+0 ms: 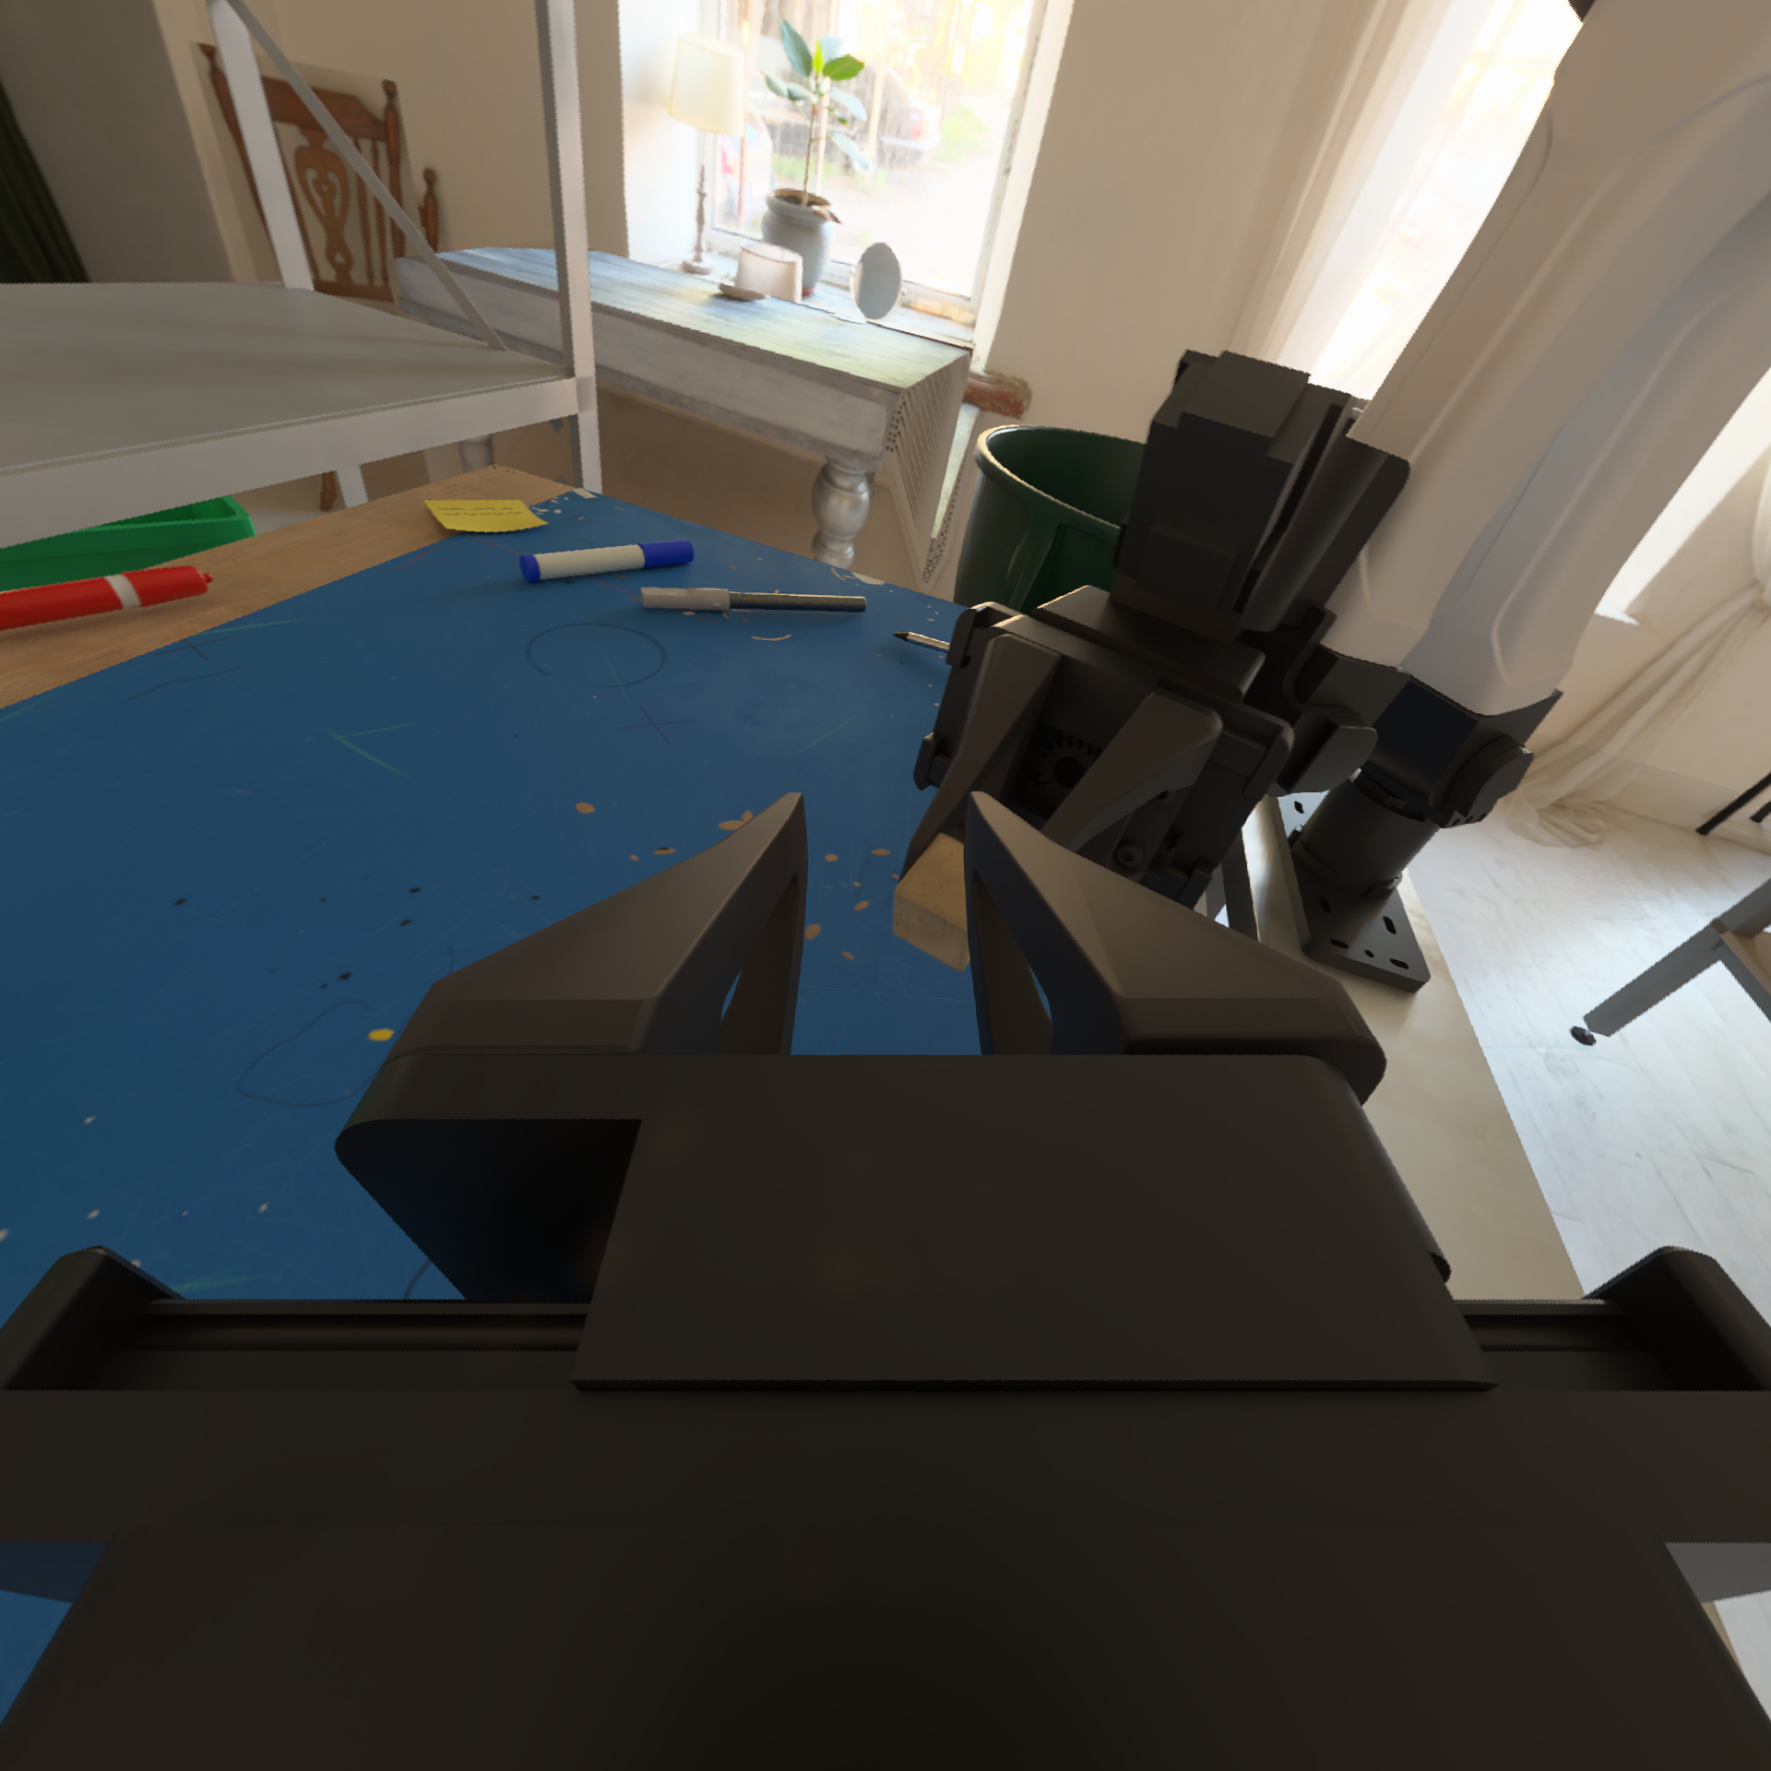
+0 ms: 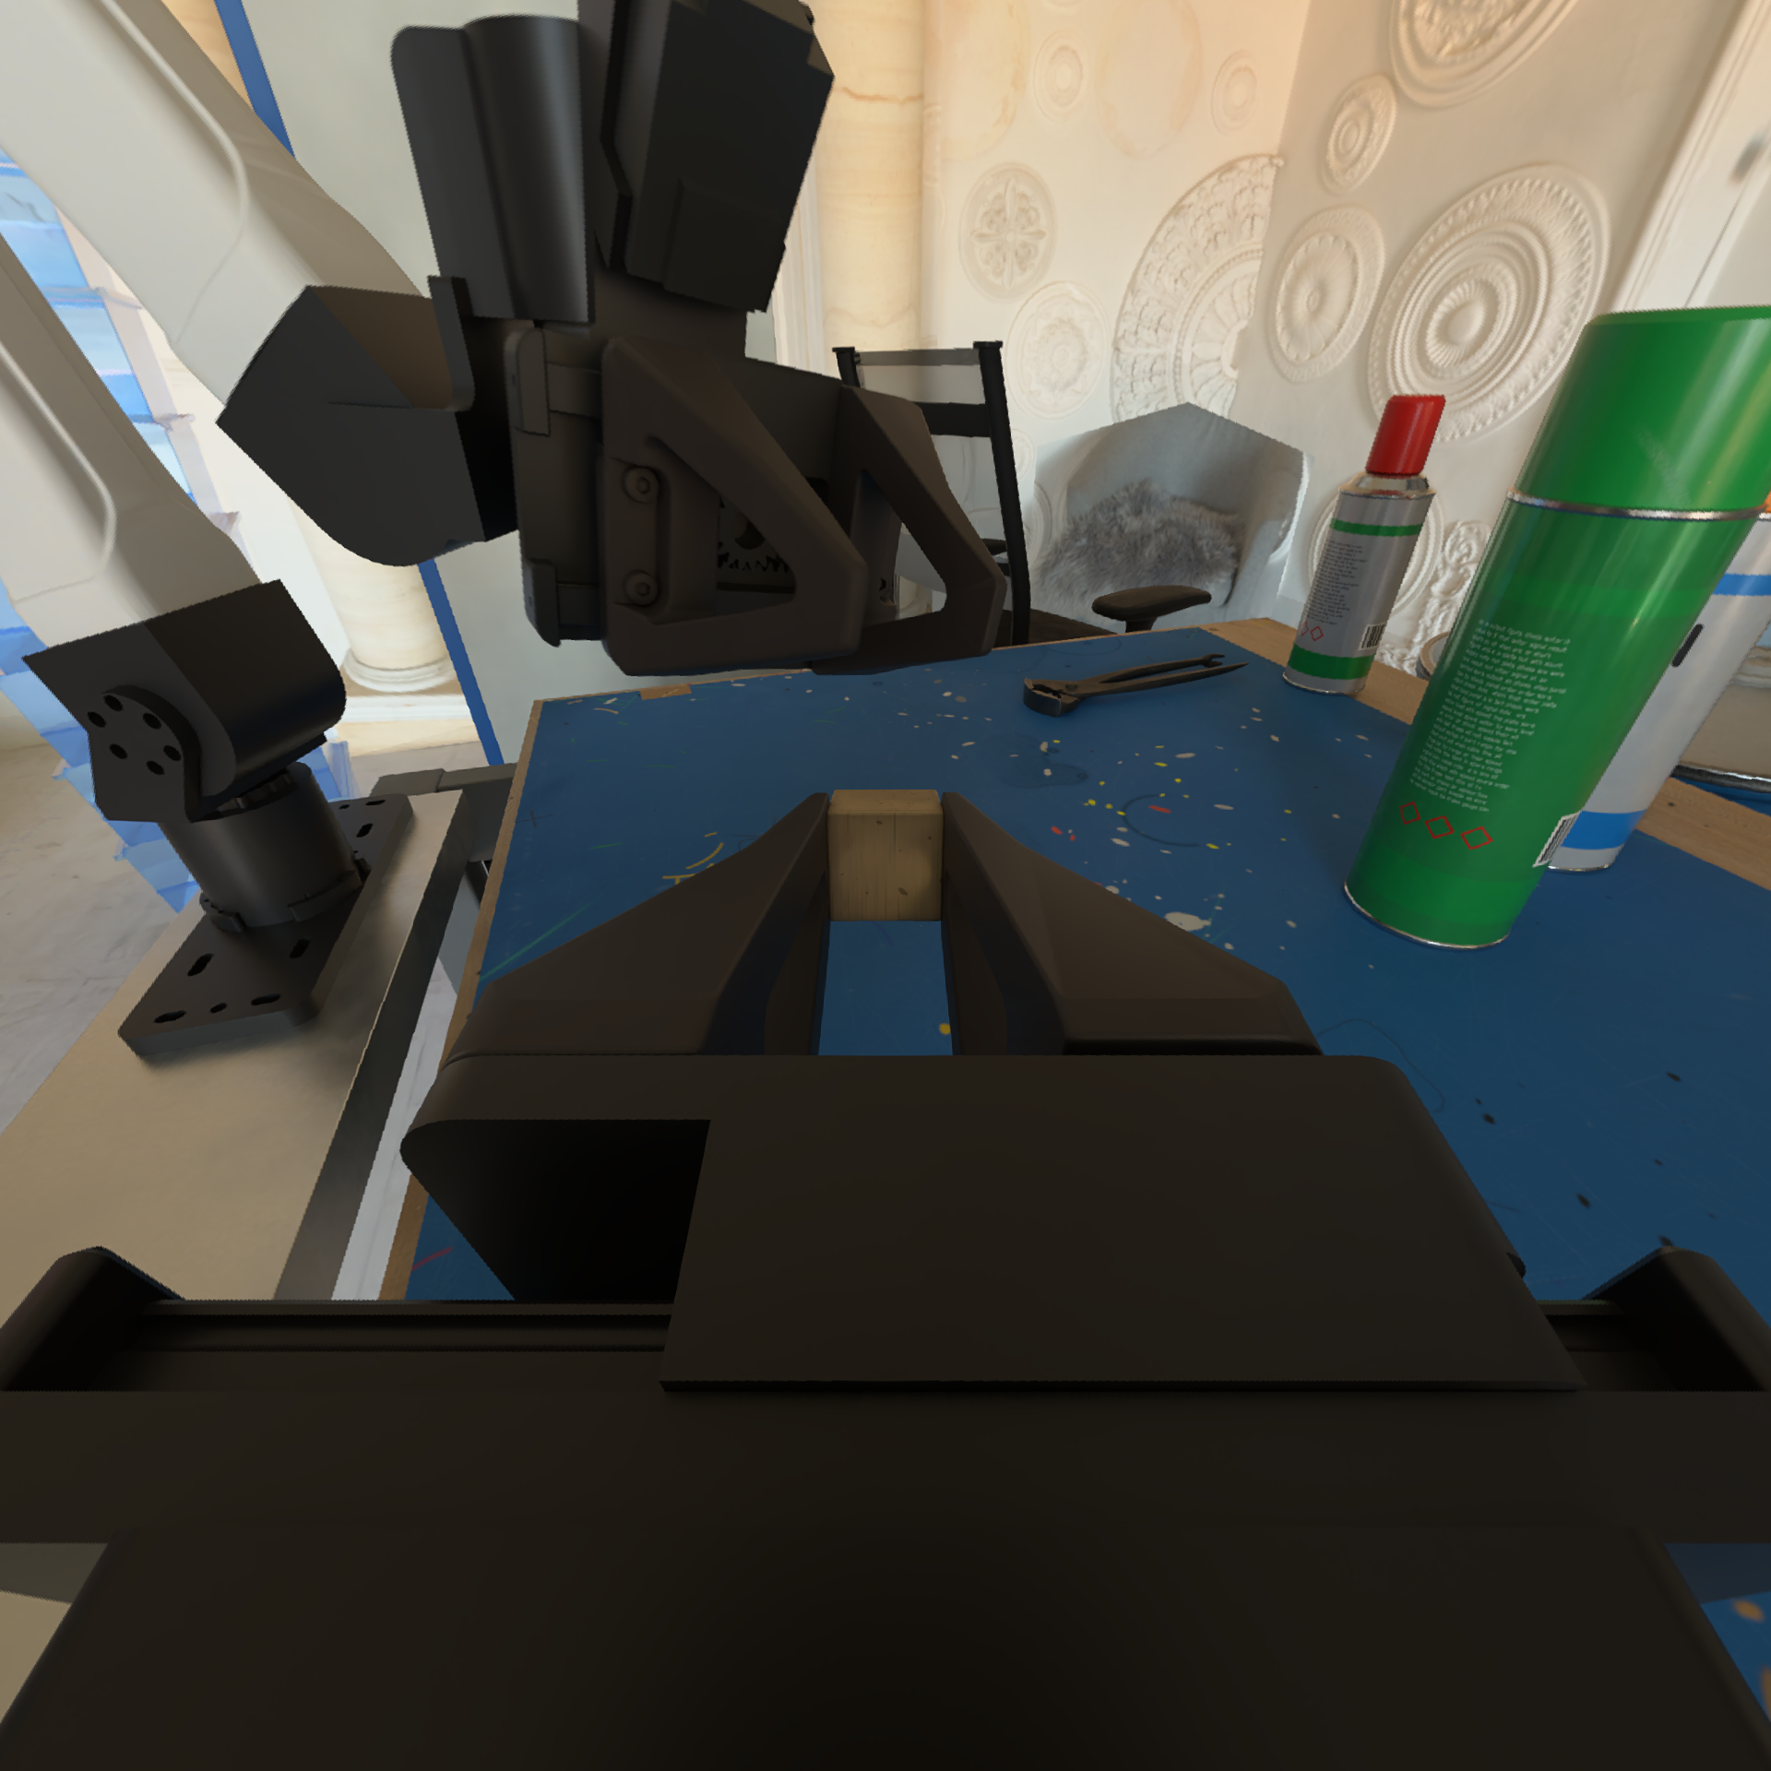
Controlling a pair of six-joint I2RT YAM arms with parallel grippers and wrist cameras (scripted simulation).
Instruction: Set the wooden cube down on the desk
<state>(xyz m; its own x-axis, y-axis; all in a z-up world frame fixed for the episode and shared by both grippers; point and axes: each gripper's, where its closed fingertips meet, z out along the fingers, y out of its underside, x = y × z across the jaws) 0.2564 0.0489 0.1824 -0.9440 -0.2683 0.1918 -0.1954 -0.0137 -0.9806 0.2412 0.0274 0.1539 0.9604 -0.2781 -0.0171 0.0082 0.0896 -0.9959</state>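
The wooden cube (image 2: pixel 882 853) is a small light block clamped between my right gripper's (image 2: pixel 882 805) two fingertips, over the blue mat (image 2: pixel 1150 958) on the desk. I cannot tell whether it touches the mat. In the left wrist view the cube (image 1: pixel 934 906) hangs tilted at the right gripper's (image 1: pixel 949 862) tips, near the mat's right edge. My left gripper (image 1: pixel 886 815) is open and empty, with the cube in view between its tips, partly behind the right finger. It also shows in the right wrist view (image 2: pixel 968 623), above and behind the cube.
A red marker (image 1: pixel 105 594), blue marker (image 1: pixel 604 561), grey pen (image 1: pixel 752 601) and yellow note (image 1: pixel 484 515) lie at the far side. A tall green spray can (image 2: pixel 1552 632), a red-capped can (image 2: pixel 1361 556) and pliers (image 2: pixel 1131 680) are to the right.
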